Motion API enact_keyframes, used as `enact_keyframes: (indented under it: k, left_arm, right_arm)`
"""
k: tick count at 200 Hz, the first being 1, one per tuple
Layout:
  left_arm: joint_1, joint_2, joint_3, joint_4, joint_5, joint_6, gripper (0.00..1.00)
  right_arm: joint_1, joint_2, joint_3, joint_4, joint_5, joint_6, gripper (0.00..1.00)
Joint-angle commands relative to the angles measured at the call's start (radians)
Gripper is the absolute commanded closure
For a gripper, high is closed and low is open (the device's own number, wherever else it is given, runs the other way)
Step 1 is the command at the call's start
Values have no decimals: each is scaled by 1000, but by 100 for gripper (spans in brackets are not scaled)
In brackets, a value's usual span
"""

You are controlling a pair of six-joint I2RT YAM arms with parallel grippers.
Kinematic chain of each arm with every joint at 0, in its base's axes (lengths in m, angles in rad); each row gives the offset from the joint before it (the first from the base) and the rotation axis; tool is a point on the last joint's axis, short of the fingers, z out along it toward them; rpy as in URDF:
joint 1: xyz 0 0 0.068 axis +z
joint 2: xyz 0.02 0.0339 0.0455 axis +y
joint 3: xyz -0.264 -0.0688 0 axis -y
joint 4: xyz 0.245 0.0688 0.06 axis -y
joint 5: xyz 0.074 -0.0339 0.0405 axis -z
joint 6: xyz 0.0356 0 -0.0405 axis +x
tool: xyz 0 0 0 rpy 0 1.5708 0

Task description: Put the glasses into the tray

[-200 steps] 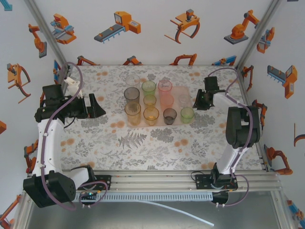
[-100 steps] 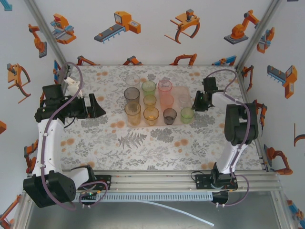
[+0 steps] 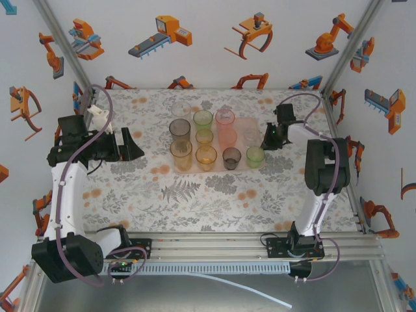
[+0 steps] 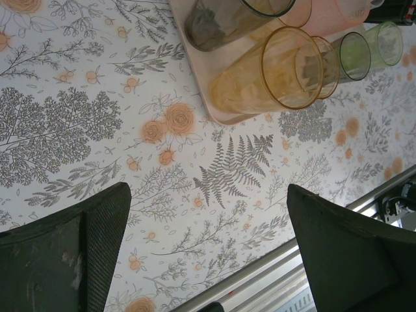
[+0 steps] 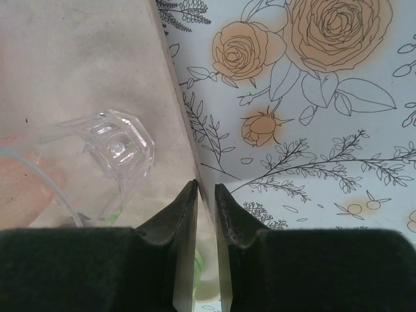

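Meanwhile the translucent plastic glasses (image 3: 207, 156) are standing clustered on the flat pink tray (image 5: 78, 52), mid floral worktop (image 3: 195, 195). The left gripper (image 4: 208, 201) is hovering left of it, jaws spread wide. The right gripper (image 5: 206, 188) is hanging over the tray's right rim, jaws nearly closed to a slit.
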Motion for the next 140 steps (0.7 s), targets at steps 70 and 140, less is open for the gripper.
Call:
enact_keyframes:
  k: [70, 140]
  left_arm:
    - [-2, -8, 15, -2, 2, -3, 3]
    - [-2, -18, 10, -3, 1, -2, 3]
  right_arm:
    - [-1, 41, 40, -30, 19, -24, 82]
    - [-1, 46, 44, -36, 25, -26, 87]
